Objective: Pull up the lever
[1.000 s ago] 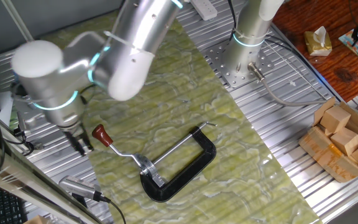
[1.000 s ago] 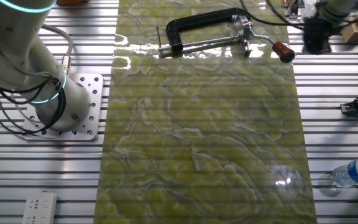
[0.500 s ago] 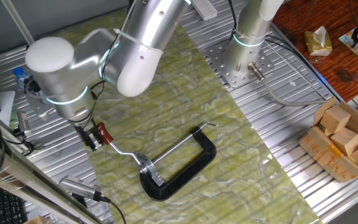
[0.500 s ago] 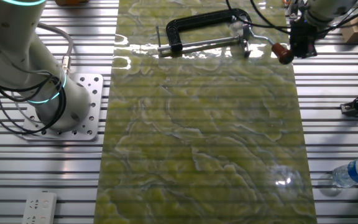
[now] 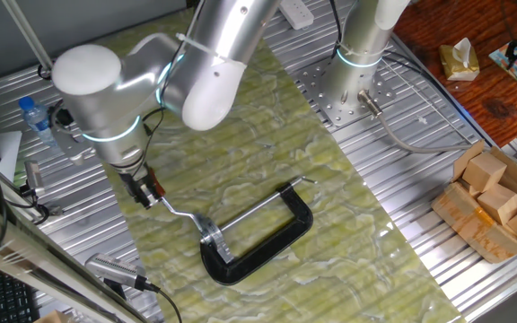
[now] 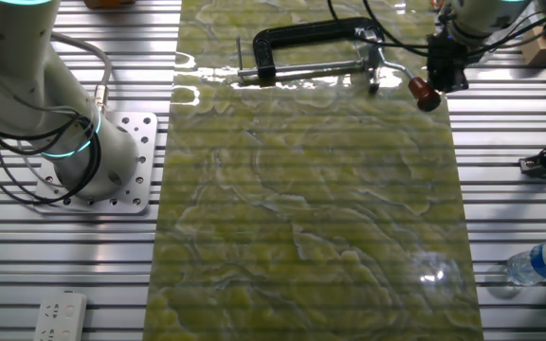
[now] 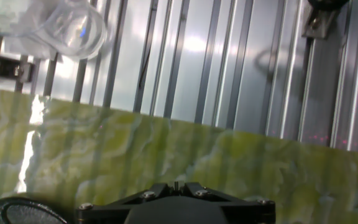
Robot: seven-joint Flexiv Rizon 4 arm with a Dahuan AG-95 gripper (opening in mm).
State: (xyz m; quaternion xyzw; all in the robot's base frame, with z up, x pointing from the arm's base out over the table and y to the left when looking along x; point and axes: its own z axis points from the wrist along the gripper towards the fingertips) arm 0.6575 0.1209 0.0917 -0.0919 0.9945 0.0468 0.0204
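The lever [image 5: 179, 213] is a thin bent silver rod with a red-brown knob [image 6: 424, 92], joined to the silver bracket of a black C-clamp [image 5: 267, 247] lying on the green mat. My gripper [image 5: 148, 193] stands at the knob end, fingers closed and pushing against the knob's side. In the other fixed view the gripper [image 6: 434, 80] sits right above the knob, at the mat's right edge. The hand view shows the gripper [image 7: 176, 185] with its jaws nearly together and a thin sliver between them; the knob is hidden there.
The clamp's long screw rod [image 6: 301, 68] spans the black frame [image 6: 301, 31]. A water bottle [image 5: 32, 115] lies on the slatted metal table left of the mat. Wooden blocks [image 5: 496, 193] stand at the right. The arm's base [image 6: 93, 161] is bolted beside the mat.
My gripper has come in from the table side to the knob and pushed against its side. The knob and the clamp have shifted slightly with it.
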